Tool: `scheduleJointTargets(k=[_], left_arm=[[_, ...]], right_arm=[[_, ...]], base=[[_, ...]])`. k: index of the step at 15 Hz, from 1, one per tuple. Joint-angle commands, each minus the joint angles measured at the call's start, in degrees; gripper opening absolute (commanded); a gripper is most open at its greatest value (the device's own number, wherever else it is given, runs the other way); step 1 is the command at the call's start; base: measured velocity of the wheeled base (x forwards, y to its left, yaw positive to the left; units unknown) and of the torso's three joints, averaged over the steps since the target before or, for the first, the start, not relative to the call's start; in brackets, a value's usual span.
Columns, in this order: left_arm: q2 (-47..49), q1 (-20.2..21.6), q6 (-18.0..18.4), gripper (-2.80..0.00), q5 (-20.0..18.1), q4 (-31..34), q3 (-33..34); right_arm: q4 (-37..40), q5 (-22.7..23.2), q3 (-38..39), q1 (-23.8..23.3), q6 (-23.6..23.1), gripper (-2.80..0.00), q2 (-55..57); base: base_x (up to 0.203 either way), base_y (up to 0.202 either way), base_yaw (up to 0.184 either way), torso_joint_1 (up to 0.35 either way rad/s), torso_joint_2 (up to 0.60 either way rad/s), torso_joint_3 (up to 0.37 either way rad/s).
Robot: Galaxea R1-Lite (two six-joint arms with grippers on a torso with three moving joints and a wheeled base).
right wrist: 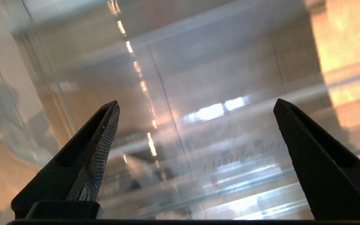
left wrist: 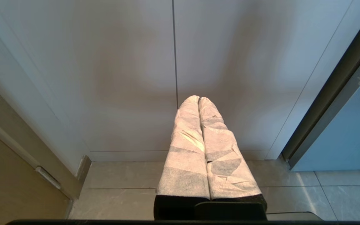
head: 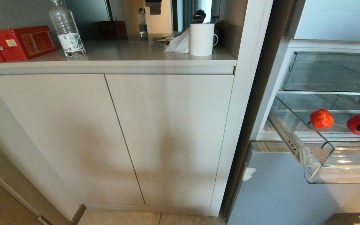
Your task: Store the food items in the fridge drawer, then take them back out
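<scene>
**Both food items in pulled-out drawer; right gripper at the right-hand one, empty**

Fridge, pale blue, fills the right of head view w/ a door open. Next to it the white cabinet, worktop carrying a red box, water bottle and paper roll.

Fridge drawer is slid out, clear front lip toward the robot. Two food items inside, apart: one toward the drawer's left, the other at the frame's right edge.

Right gripper: jaws spread wide, nothing between them, only clear plastic beyond. In head view just a dark tip shows, overlapping the right-hand item; contact can't be told.

Left gripper: wrapped fingers pressed together, parked low facing the cabinet doors.

Risks, as I judge: round glossy pieces could roll on the ribbed floor if nudged off-centre; a finger could catch the drawer wall.

Views: head view alone shows the items; right wrist view alone shows the jaw gap, w/ no item in sight.
</scene>
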Motion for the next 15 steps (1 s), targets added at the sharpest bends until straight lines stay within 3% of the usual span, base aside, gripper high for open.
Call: scheduleJointTargets(k=[1, 6, 15], left_arm=[[0.0, 0.0, 0.0, -2.8, 0.0, 0.0, -0.1], [0.0, 0.0, 0.0, -2.8, 0.0, 0.0, -0.1], [0.0, 0.0, 0.0, -2.8, 0.0, 0.0, 0.0]], right_arm=[[-3.9, 1.4, 0.1, 0.5, 0.2, 0.0, 2.0], [-20.2, 3.7, -0.1, 2.0, 1.0, 0.0, 12.5], [-27.7, 9.6, -7.1, 3.6, 0.6, 0.0, 22.6]], base=[[0.0, 0.0, 0.0, 0.0, 0.0, 0.0], [0.0, 0.0, 0.0, 0.0, 0.0, 0.0], [0.0, 0.0, 0.0, 0.0, 0.0, 0.0]])
